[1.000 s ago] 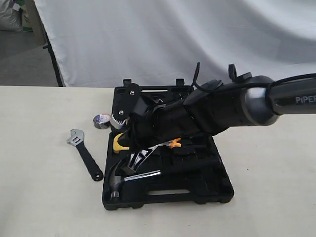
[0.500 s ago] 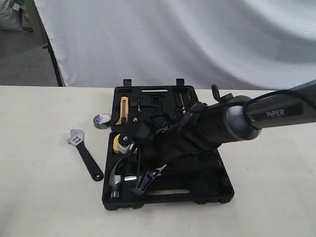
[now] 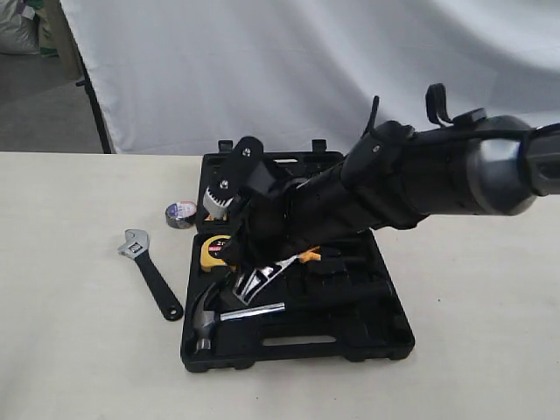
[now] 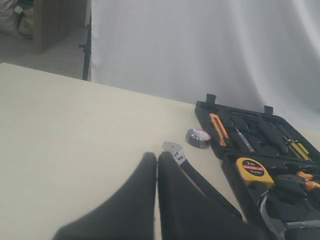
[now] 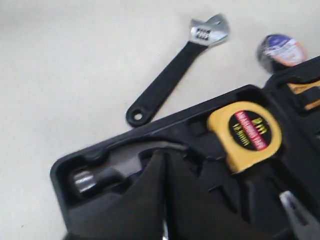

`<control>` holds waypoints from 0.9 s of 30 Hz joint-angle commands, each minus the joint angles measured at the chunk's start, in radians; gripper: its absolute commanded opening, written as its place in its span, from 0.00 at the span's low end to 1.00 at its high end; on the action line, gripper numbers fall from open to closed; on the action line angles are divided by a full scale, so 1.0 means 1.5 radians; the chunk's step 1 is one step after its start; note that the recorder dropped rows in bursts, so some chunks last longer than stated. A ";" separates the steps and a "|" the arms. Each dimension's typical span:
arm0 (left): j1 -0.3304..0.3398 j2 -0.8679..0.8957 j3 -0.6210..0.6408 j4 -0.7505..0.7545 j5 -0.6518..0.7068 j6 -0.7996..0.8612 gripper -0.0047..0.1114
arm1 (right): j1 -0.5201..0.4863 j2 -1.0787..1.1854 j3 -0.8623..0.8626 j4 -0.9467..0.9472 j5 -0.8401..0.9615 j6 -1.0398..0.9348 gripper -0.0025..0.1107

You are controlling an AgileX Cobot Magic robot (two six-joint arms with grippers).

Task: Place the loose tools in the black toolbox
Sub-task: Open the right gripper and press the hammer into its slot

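The black toolbox (image 3: 385, 337) lies open in the middle of the table. A silver-headed claw hammer (image 3: 229, 314) rests in its near half. Left of the box, the adjustable wrench (image 3: 150, 273) and the small dark tape roll (image 3: 180, 213) lie on the table. My right gripper (image 3: 255, 283) hangs shut and empty just above the hammer's head (image 5: 95, 175); the wrench (image 5: 170, 75) and tape roll (image 5: 280, 50) lie beyond the box edge. My left gripper (image 4: 157, 159) is shut on nothing above the table. It does not show in the exterior view.
A yellow tape measure (image 3: 213, 251) and orange-handled tools (image 4: 218, 127) sit in the box's recesses. The right arm (image 3: 420, 179) stretches over the far half of the box. A white curtain (image 3: 289, 61) hangs behind the table.
Half a second ago the right gripper was down at the hammer's shaft; it has since risen and swung back. Hammer, wrench and tape roll lie where they were.
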 commanded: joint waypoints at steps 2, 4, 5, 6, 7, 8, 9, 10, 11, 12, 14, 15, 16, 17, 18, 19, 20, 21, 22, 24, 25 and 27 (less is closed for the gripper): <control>0.017 -0.002 -0.002 0.003 -0.005 -0.003 0.05 | -0.002 0.129 0.077 -0.015 -0.103 0.023 0.02; 0.017 -0.002 -0.002 0.003 -0.005 -0.003 0.05 | -0.002 0.141 0.077 -0.015 -0.087 0.036 0.02; 0.017 -0.002 -0.002 0.003 -0.005 -0.003 0.05 | -0.001 0.132 0.075 -0.015 -0.075 0.036 0.02; 0.017 -0.002 -0.002 0.003 -0.005 -0.003 0.05 | -0.001 0.118 0.072 -0.014 -0.059 0.036 0.02; 0.017 -0.002 -0.002 0.003 -0.005 -0.003 0.05 | -0.001 0.097 0.072 0.001 -0.044 0.036 0.02; 0.017 -0.002 -0.002 0.003 -0.005 -0.003 0.05 | -0.001 0.077 0.072 0.003 -0.036 0.036 0.02; 0.017 -0.002 -0.002 0.003 -0.005 -0.003 0.05 | -0.001 0.048 0.072 0.005 -0.034 0.036 0.02; 0.017 -0.002 -0.002 0.003 -0.005 -0.003 0.05 | -0.001 0.030 0.072 0.012 -0.034 0.036 0.02; 0.017 -0.002 -0.002 0.003 -0.005 -0.003 0.05 | -0.001 0.011 0.072 0.020 -0.036 0.036 0.02; 0.017 -0.002 -0.002 0.003 -0.005 -0.003 0.05 | -0.001 -0.003 0.072 0.028 -0.039 0.036 0.02; 0.017 -0.002 -0.002 0.003 -0.005 -0.003 0.05 | -0.001 -0.033 0.072 0.038 -0.040 0.036 0.02; 0.017 -0.002 -0.002 0.003 -0.005 -0.003 0.05 | -0.001 -0.044 0.072 0.040 -0.040 0.036 0.02; 0.017 -0.002 -0.002 0.003 -0.005 -0.003 0.05 | -0.001 -0.052 0.072 0.040 -0.040 0.036 0.02; 0.017 -0.002 -0.002 0.003 -0.005 -0.003 0.05 | -0.001 -0.054 0.072 0.040 -0.037 0.036 0.02; 0.017 -0.002 -0.002 0.003 -0.005 -0.003 0.05 | -0.001 -0.055 0.072 0.050 -0.034 0.038 0.02; 0.017 -0.002 -0.002 0.003 -0.005 -0.003 0.05 | -0.001 -0.055 0.072 0.060 -0.031 0.041 0.02; 0.017 -0.002 -0.002 0.003 -0.005 -0.003 0.05 | -0.001 -0.052 0.072 0.072 -0.031 0.041 0.02; 0.017 -0.002 -0.002 0.003 -0.005 -0.003 0.05 | -0.001 -0.049 0.072 0.076 -0.031 0.041 0.02; 0.017 -0.002 -0.002 0.003 -0.005 -0.003 0.05 | -0.001 -0.044 0.073 0.076 -0.031 0.041 0.02; 0.017 -0.002 -0.002 0.003 -0.005 -0.003 0.05 | -0.001 -0.034 0.073 0.083 -0.037 0.041 0.02; 0.017 -0.002 -0.002 0.003 -0.005 -0.003 0.05 | -0.001 -0.028 0.073 0.085 -0.043 0.041 0.02; 0.017 -0.002 -0.002 0.003 -0.005 -0.003 0.05 | -0.001 -0.017 0.073 0.085 -0.045 0.041 0.02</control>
